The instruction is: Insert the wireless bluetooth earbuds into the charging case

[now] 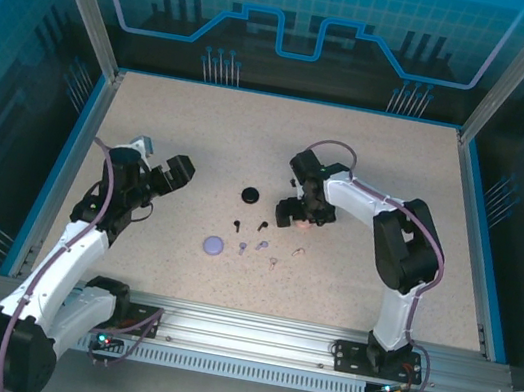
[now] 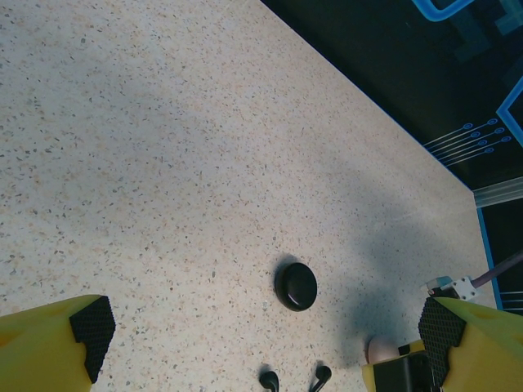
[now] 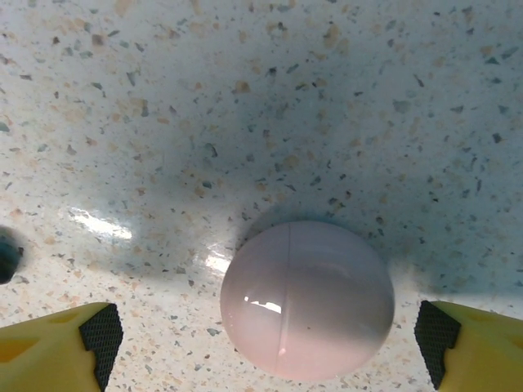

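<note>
The task is sitting at its very beginning: none of the wireless bluetooth earbuds [image 1: 262, 225] is resting in a case yet. In the overhead view the black pair [image 1: 235, 223] is lying on the table [image 1: 203, 125] just below the black case [image 1: 250, 194]. The lavender pair [image 1: 262, 245] is lying just right of the lavender case [image 1: 214, 244]. Two pale specks [image 1: 299, 252] further right are probably the pink pair, though they are too small there to be sure. All three round cases are looking shut, and the pink case [image 3: 306, 298] is showing a closed seam in the right wrist view. So opening a case, picking up each earbud and seating it are all waiting to be done. The right arm is reaching in from the right side, elbow bent, with its wrist pointing down over the pink case near the table's middle. The right fingers [image 3: 98, 335] are standing spread, one on each side of that case with a gap at both sides, touching nothing. The left arm is stretching forward on the left side, well apart from the things, its wrist tilting toward the black case. The left fingers [image 2: 90, 327] are spread wide and holding nothing.
</note>
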You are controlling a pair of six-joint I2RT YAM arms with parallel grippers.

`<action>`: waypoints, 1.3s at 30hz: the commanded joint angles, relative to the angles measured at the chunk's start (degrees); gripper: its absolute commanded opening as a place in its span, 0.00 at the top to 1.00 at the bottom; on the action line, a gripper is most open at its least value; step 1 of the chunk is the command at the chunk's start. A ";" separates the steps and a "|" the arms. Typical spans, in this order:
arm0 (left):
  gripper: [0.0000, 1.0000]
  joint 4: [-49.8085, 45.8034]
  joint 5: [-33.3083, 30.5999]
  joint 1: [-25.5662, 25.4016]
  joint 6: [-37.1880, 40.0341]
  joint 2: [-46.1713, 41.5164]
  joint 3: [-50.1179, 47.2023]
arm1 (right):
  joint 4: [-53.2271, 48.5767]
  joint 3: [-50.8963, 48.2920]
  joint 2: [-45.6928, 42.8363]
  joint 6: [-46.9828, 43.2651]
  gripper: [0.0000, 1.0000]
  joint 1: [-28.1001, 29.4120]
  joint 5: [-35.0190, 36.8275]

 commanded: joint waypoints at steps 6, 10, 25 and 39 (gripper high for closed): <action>0.01 -0.77 1.12 -0.05 -0.89 0.50 -0.18 | 0.43 2.01 1.81 -0.47 0.16 0.93 -2.28; 0.01 -0.79 1.13 -0.08 -0.97 0.60 -0.26 | 0.30 3.10 2.76 -0.94 0.20 1.13 -2.38; 0.01 -0.55 1.05 -0.01 -0.89 1.37 -0.65 | -1.94 6.12 5.38 -3.43 0.27 2.29 -1.37; 0.01 -0.35 1.00 -0.09 -0.88 1.71 -0.93 | 2.01 4.50 1.05 -3.32 0.26 2.55 -2.30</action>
